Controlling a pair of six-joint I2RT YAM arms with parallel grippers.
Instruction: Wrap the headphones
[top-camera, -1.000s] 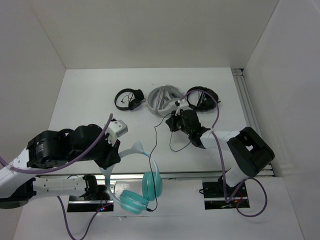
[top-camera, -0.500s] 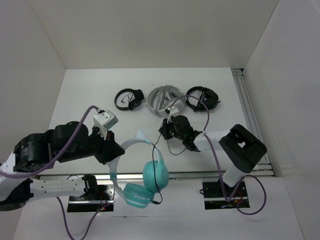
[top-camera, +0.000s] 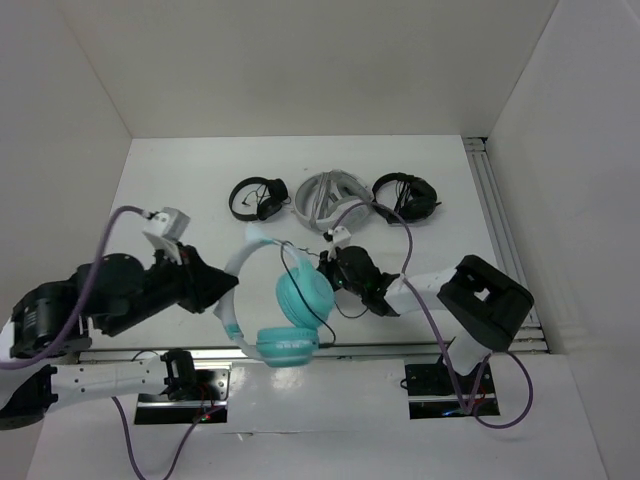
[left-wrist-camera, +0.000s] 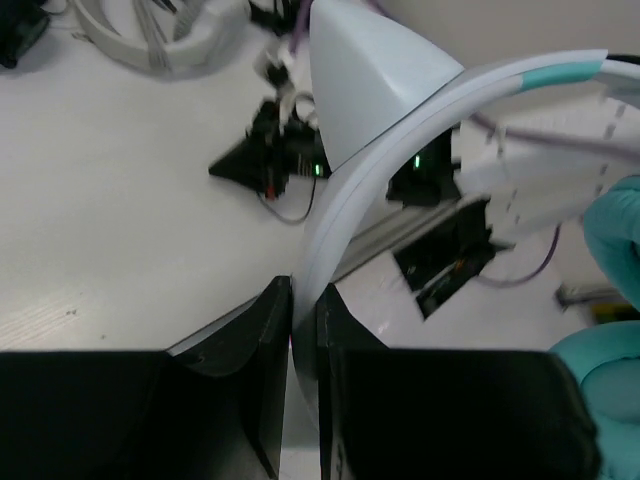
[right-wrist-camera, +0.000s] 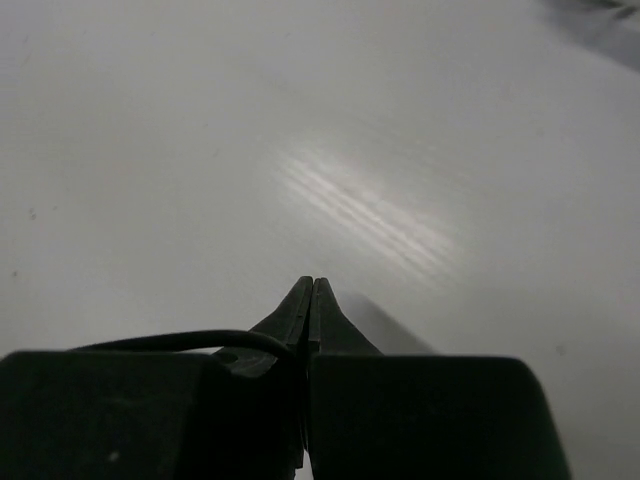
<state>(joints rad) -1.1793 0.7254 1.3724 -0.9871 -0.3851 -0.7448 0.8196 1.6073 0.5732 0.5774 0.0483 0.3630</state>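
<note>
— Where are the headphones (top-camera: 303, 297)?
— At the near edge of the table (top-camera: 180, 190), between the two arms. The left gripper (top-camera: 224, 290) is clamped on the thin white headband (top-camera: 238, 268). The teal cups (top-camera: 288, 347) sit to its right, the lower one out past the table's front edge.
— Does the left wrist camera show that grip?
— Yes. Two dark fingers (left-wrist-camera: 262, 330) press the band from either side, and it arcs up and to the right past a pale cone-shaped point (left-wrist-camera: 370, 80). The cups are cut off at that view's right edge, showing only slivers of teal.
— And the right gripper (top-camera: 330, 268)?
— Its jaws are closed flat together, just right of the upper cup. In its own camera a thin black cable (right-wrist-camera: 190, 334) curves in from the left and ends at the seam between the fingers, so it looks pinched there. The contact itself is dark and hard to make out.
— Can you follow the cable from above?
— Only partly. It loops over the upper cup, then gets lost against the black wrist.
— Anything else?
— A small black headset (top-camera: 258, 197), a white-grey headset (top-camera: 328, 197) and a larger black headset (top-camera: 405, 195) lie in a row at the far side, well apart from the teal pair.
</note>
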